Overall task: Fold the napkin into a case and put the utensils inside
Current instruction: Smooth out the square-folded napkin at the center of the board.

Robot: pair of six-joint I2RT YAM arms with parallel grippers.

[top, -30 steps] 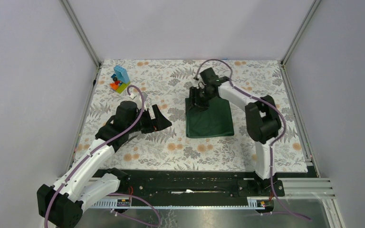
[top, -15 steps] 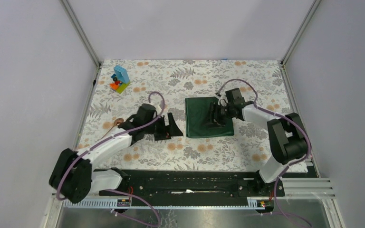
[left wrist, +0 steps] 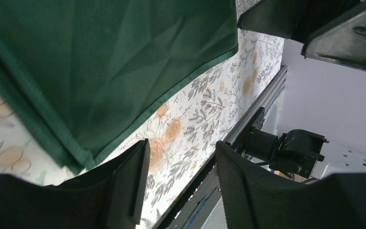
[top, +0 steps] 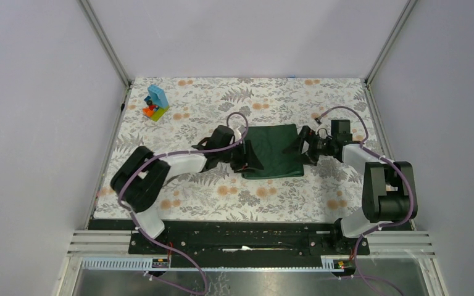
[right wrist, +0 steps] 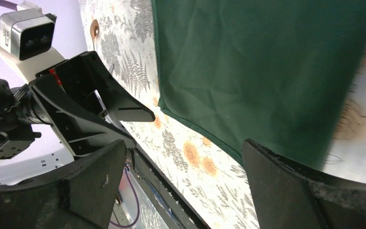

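Jaws of the left gripper (top: 251, 161) stand apart and empty at the near-left corner of the napkin (top: 273, 152), one finger just beside its hem. The right gripper (top: 301, 150), spread wide and holding nothing, sits at the napkin's right edge. Between them the napkin lies flat on the floral table covering (top: 222, 98).

Napkin (top: 271, 152) flat on table (top: 222, 197), right of centre, about midway between far and near edges. Toy block stack (top: 155, 103) near far-left corner, well apart from napkin. Left gripper (top: 249, 161) at napkin's left edge, by its near-left corner. Right gripper (top: 301, 148) at napkin's right edge, opposite.
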